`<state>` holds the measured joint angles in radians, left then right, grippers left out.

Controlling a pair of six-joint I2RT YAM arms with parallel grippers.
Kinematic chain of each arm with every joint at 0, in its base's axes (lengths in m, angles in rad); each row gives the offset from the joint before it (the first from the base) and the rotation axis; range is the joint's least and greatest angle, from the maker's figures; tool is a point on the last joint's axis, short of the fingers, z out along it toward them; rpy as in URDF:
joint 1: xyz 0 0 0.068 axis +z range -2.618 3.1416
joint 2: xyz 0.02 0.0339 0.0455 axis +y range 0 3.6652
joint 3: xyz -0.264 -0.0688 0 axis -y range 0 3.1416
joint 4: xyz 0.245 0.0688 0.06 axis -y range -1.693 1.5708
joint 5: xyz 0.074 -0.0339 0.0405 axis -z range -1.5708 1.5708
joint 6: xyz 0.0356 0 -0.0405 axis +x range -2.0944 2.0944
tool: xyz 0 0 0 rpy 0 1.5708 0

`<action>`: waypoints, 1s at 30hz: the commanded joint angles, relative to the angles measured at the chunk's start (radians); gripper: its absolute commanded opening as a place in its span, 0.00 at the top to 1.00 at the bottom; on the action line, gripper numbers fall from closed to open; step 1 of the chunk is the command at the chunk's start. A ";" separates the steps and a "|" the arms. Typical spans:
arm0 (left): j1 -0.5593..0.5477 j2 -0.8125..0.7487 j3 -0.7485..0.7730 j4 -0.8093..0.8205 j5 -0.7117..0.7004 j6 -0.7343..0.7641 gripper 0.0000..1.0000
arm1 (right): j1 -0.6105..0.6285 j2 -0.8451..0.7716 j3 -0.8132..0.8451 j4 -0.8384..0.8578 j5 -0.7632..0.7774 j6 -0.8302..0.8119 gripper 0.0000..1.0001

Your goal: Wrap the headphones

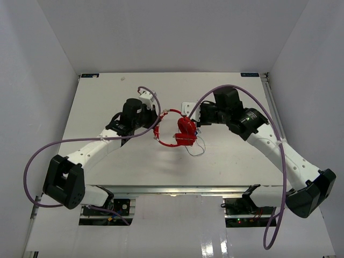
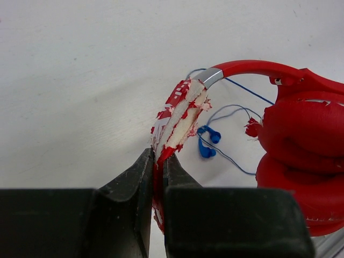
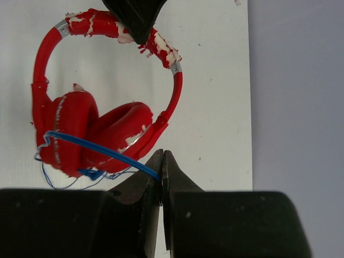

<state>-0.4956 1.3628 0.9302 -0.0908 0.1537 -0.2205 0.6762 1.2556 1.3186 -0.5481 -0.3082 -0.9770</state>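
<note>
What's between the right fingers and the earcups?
Just the blue cable, stretched from the right fingers to the earcups. Seen in the right wrist view.

My rig, both arms alike: left arm (image 1: 91, 149), right arm (image 1: 271, 145), white shells, black joints. Thick purple cable (image 1: 232, 86) runs back from behind each claw. Boxy black housing (image 1: 64, 181) at arm end farthest from claw. Left gripper (image 2: 157, 157), right gripper (image 3: 163, 156): I see matte black wedge fingers (image 2: 129, 185), tapered tips.

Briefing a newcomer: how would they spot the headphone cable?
At the white table's middle are the red headphones, headband pinched by the left gripper. The cable is the thin blue line crossing the earcups into the right gripper, unlike the thick purple robot cables.
</note>
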 commanded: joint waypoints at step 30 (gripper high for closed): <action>-0.042 0.070 0.158 0.097 0.237 0.096 1.00 | 0.017 -0.063 -0.040 0.121 0.296 -0.120 0.92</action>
<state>-0.5412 1.5134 1.1026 -0.0542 0.3121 -0.2116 0.6956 1.2060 1.2967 -0.4731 -0.0693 -1.0513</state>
